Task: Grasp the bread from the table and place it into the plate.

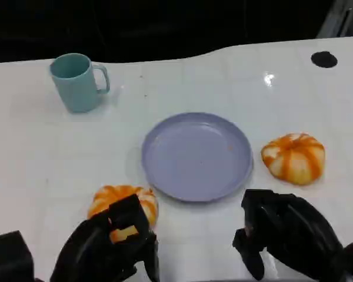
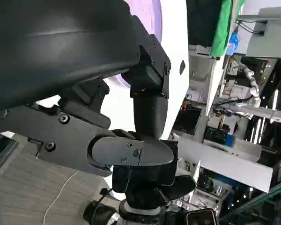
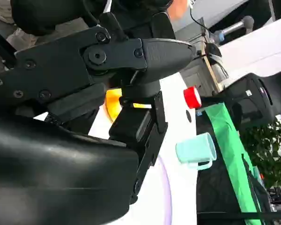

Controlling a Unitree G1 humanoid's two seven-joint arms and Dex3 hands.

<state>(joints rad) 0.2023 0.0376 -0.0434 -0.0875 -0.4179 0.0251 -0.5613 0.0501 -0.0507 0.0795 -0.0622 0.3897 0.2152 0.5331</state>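
Two orange-and-white striped breads lie on the white table. One bread (image 1: 294, 157) sits right of the lilac plate (image 1: 197, 155), apart from my right hand (image 1: 288, 232), which hovers nearer the front edge with fingers apart and nothing in it. The other bread (image 1: 115, 200) lies at the plate's front left. My left hand (image 1: 109, 244) reaches over its near side with fingers spread across it, and the bread still rests on the table. A bit of orange bread (image 3: 113, 103) shows past the right hand's fingers (image 3: 136, 122). The left wrist view shows the plate's lilac rim (image 2: 152, 21).
A teal mug (image 1: 76, 81) stands at the far left of the table; it is also in the right wrist view as the mug (image 3: 195, 150). A black round mark (image 1: 324, 59) lies at the far right. The table's dark far edge runs behind them.
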